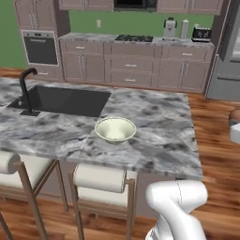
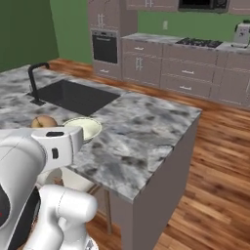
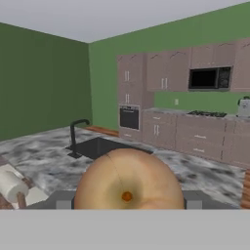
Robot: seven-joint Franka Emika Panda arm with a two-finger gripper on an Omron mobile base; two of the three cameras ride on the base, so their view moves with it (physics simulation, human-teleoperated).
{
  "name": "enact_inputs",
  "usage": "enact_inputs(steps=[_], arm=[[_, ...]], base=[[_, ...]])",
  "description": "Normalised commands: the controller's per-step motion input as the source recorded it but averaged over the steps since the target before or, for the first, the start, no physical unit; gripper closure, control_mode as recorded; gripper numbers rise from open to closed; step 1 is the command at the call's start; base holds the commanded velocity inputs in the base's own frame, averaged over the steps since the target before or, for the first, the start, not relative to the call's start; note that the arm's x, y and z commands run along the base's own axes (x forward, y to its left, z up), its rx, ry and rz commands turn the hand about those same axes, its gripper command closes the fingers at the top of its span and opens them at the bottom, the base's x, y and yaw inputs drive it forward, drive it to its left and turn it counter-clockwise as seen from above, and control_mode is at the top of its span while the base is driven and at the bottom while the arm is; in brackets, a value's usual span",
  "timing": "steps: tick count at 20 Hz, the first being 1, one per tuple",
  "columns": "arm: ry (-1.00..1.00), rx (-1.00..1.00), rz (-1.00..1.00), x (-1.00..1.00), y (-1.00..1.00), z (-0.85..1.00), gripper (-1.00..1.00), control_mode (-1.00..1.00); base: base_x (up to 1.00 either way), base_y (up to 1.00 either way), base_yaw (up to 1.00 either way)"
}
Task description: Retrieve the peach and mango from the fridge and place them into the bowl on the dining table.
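- Gripper (image 3: pixel 128 205) fingers are standing wide apart and clamping a round orange-pink peach (image 3: pixel 129 179), which is bulging up between the two small dark tips in the hand view.
- In the right base view the same peach (image 2: pixel 44 121) is peeking out above the white arm, just beside the near-left rim of the bowl.
- The shallow round cream bowl (image 1: pixel 115 129) is sitting empty on the grey-and-white marbled stone dining table (image 1: pixel 159 136), towards its near edge, with bare stone lying all around it.
- The table's straight near edge is running just above two cream-cushioned wooden stools (image 1: pixel 99 180), which are tucked under the overhang.
- The right-hand end of the slab is dropping off to open wooden floor (image 2: pixel 215 161), giving wide free room on that side.
- A black rectangular sink (image 1: pixel 65 100) with a black curved tap (image 1: pixel 26 89) is occupying the far-left part of the top, well apart from the bowl.
- The tall grey fridge (image 1: pixel 227 51) is standing at the far right, across the floor, beside the brown cabinets (image 1: pixel 131 65).
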Motion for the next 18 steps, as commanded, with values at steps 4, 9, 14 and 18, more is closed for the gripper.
enact_inputs(steps=[4, 9, 14, 18], arm=[[0.00, 0.00, 0.00, 0.00, 0.00, 0.00, 1.00, 1.00], [0.00, 0.00, 0.00, 0.00, 0.00, 0.00, 1.00, 1.00], [0.00, 0.00, 0.00, 0.00, 0.00, 0.00, 1.00, 1.00], [0.00, 0.00, 0.00, 0.00, 0.00, 0.00, 1.00, 1.00]], base=[[1.00, 0.01, 0.39], [1.00, 0.03, 0.39], [0.80, 0.20, 0.20], [0.19, 0.15, 0.00]])
